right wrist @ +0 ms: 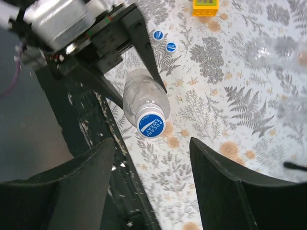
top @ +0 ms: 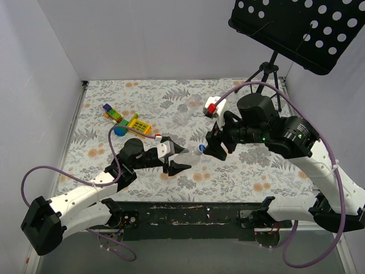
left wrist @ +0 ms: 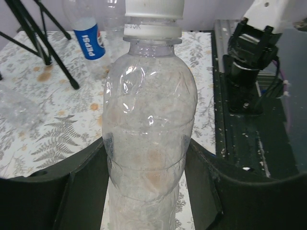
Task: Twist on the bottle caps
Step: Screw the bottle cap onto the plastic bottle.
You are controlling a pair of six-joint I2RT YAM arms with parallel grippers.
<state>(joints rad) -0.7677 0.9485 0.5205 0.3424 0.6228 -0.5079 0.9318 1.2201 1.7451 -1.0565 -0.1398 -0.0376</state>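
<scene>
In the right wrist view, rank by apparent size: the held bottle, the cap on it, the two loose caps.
1. The held bottle.
2. The cap on it.
3. The upper loose cap and lower loose cap: alike, so tied. Both lie farther from the camera, so their real size is unsure.

The clear plastic bottle sits between the left gripper's jaws, over the middle front of the bench. The blue-topped white screw cap on its neck faces the right gripper. Two loose blue caps lie near the colourful toy blocks on the left. A labelled plastic bottle lies near the black tripod stand, back right.
</scene>
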